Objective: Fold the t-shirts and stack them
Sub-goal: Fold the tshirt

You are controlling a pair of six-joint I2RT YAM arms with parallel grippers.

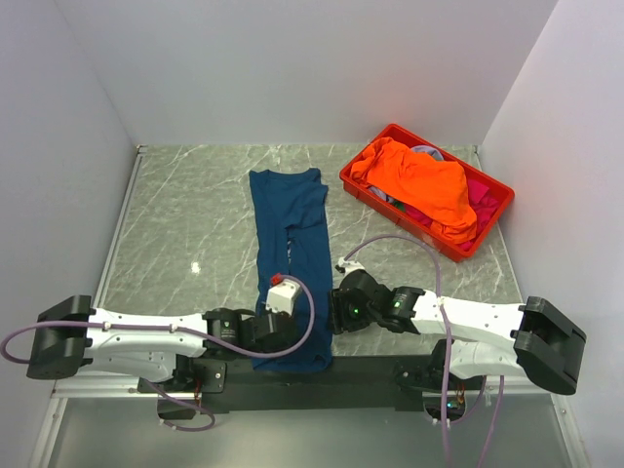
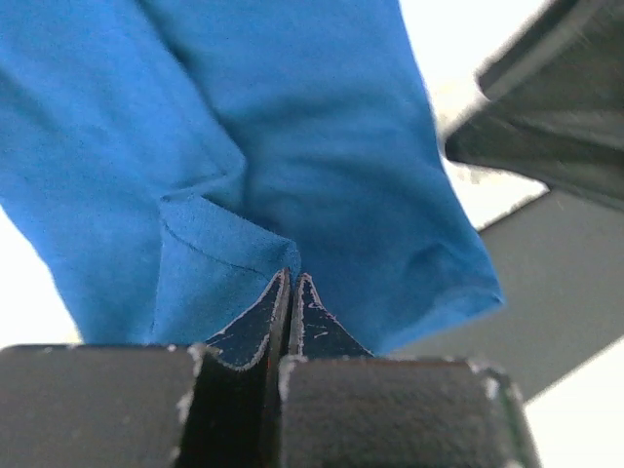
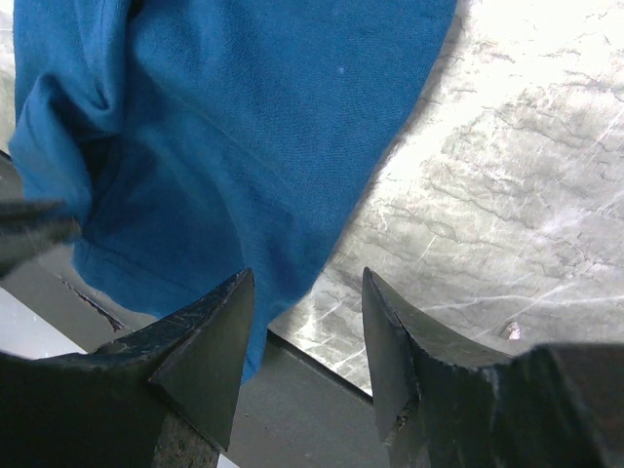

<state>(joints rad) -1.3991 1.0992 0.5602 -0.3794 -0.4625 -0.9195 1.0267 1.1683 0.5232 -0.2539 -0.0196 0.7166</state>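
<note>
Left wrist view: the left gripper's (image 2: 292, 283) fingers (image 2: 261, 327) are pressed together with no gap. Their tips rest against a small raised fold of the navy-blue t-shirt (image 2: 292, 117); whether any cloth is pinched cannot be told. The shirt's hem corner lies at lower right.

In the right wrist view the right gripper (image 3: 307, 278) stands partly open and holds nothing. Its left finger is over the shirt's curved edge (image 3: 224, 127); its right finger is over the bare marble table (image 3: 507, 175).

From the top external view the shirt (image 1: 288, 224) lies as a long strip down the centre, collar toward the top, hem reaching the black base rail (image 1: 370, 369). Bare tabletop (image 1: 185, 214) spreads to its left. At upper right, a red crate (image 1: 490, 181) holds an orange t-shirt (image 1: 419, 180) and magenta cloth (image 1: 483, 200).
</note>
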